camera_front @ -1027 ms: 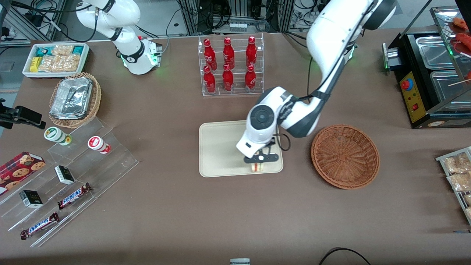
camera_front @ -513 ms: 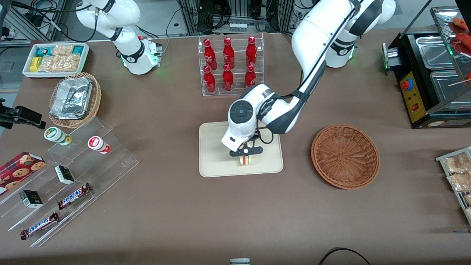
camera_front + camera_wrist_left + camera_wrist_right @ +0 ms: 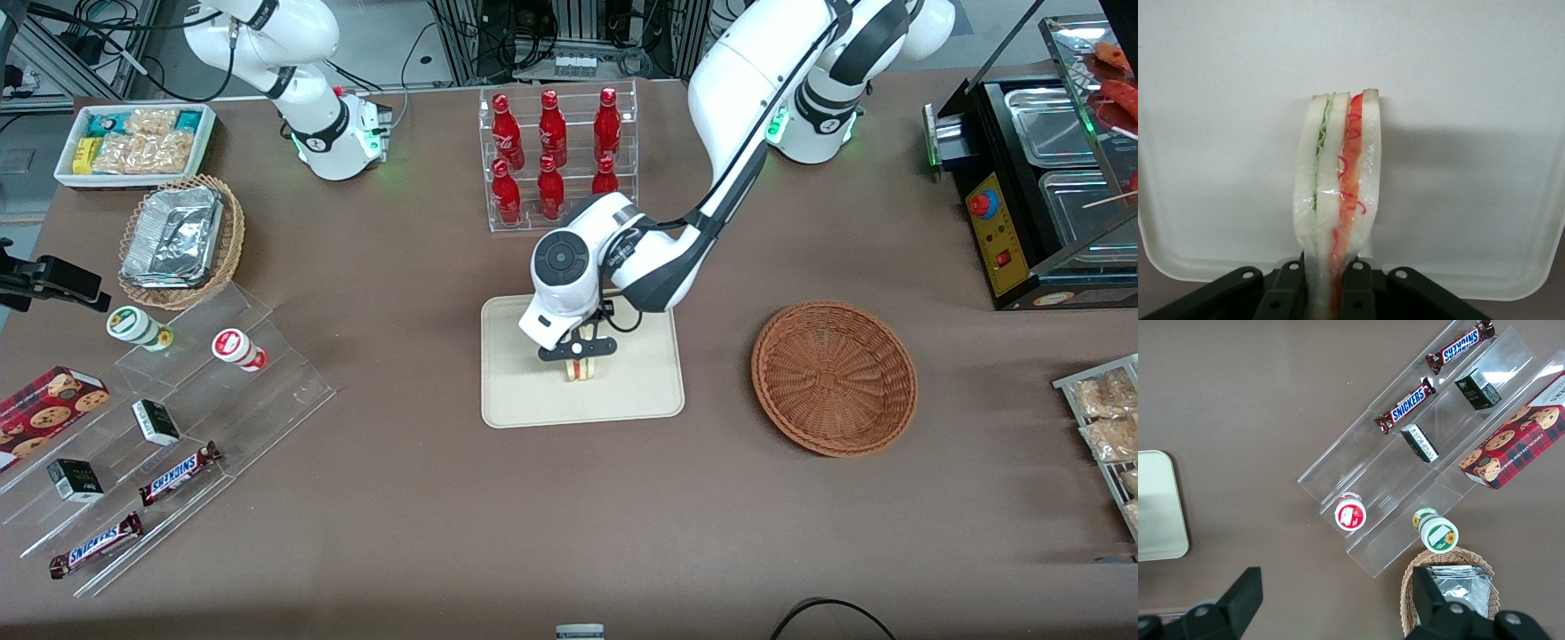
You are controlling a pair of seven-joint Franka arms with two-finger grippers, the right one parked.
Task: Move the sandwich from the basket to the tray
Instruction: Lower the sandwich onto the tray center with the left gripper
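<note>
Gripper (image 3: pixel 580 357) of mine pinches the sandwich (image 3: pixel 1337 193) narrowly, bread slices upright between my fingers (image 3: pixel 1286 293), over the middle of the tray (image 3: pixel 520 400); the basket (image 3: pixel 834 378) sits well apart.

Brown table (image 3: pixel 427 498), cabling and grey floor (image 3: pixel 391 36) past it

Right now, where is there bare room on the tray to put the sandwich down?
The flat cream-beige tray is bare all round the triangular sandwich held in the gripper. The widest free strip runs along its side facing the basket. Nothing crowds it.
</note>
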